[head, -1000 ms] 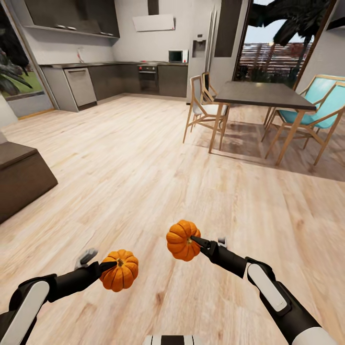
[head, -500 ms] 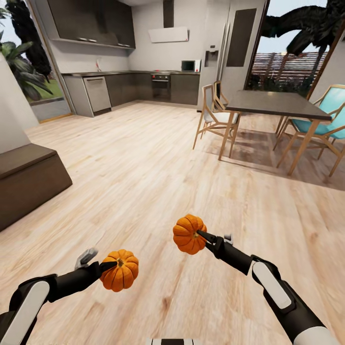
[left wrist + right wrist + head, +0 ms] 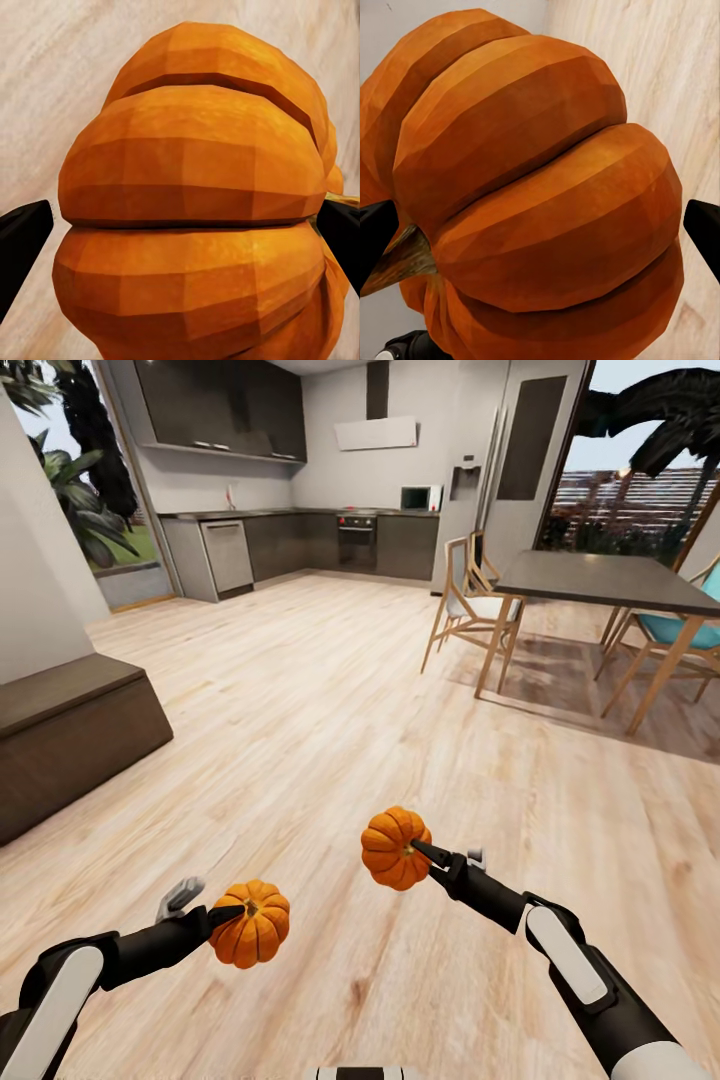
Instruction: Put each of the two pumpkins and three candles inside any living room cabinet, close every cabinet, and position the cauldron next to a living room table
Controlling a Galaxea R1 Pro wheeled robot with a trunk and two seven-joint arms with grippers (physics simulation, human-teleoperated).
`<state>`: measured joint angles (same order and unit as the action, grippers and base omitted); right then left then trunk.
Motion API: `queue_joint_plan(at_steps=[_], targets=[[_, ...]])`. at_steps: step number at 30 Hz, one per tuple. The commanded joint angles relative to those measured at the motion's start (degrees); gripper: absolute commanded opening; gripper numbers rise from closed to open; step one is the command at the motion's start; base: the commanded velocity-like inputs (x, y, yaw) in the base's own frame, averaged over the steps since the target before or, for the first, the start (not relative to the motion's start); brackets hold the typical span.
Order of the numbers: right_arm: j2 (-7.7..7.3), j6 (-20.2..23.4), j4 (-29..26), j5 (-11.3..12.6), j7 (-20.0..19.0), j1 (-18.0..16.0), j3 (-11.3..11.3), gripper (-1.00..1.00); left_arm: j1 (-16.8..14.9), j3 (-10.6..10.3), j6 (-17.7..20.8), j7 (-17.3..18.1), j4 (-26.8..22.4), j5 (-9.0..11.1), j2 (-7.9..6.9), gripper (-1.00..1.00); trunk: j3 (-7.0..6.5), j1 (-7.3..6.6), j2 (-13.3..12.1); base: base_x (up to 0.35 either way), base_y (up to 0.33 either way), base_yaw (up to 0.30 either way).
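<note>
Holding one orange pumpkin each, the two arms reach out low over the wooden floor, with the left gripper pinching the left pumpkin in its jaws and the right gripper pinching the right pumpkin, which sits a bit higher and farther away. Up close, each pumpkin has a black finger touching it on both sides. A long, low brown cabinet stands far to the left by the wall, a dining table with chairs is far on the right, and the kitchen is at the back.
</note>
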<state>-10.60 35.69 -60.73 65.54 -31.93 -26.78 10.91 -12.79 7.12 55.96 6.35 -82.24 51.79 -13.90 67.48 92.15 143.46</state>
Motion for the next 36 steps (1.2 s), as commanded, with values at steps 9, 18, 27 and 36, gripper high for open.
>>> queue_joint_plan(at_steps=[9,18,27,36], targets=[[0.03,0.26,0.60,0.47,0.03,-0.03,0.07,-1.00,-0.04,0.15,0.29,0.75,-0.07,-0.40,0.01,-1.00,0.88,-0.01,0.02,0.000,0.000,0.069],[0.06,0.26,0.87,0.47,0.02,-0.01,0.07,-1.00,-0.04,0.09,0.29,0.70,-0.04,-0.38,0.01,-1.00,0.60,-0.14,-0.05,0.000,0.000,0.066],[0.06,0.26,1.22,0.47,-0.02,-0.03,0.07,-1.00,-0.04,0.08,0.29,0.65,-0.03,-0.37,0.01,-1.00,-0.56,-0.38,-0.17,0.000,0.000,0.065],[0.06,0.26,1.23,0.46,-0.04,-0.03,0.07,-1.00,-0.04,0.08,0.29,0.68,-0.03,-0.37,0.01,-1.00,-1.51,-1.58,-2.23,0.000,0.000,0.064]])
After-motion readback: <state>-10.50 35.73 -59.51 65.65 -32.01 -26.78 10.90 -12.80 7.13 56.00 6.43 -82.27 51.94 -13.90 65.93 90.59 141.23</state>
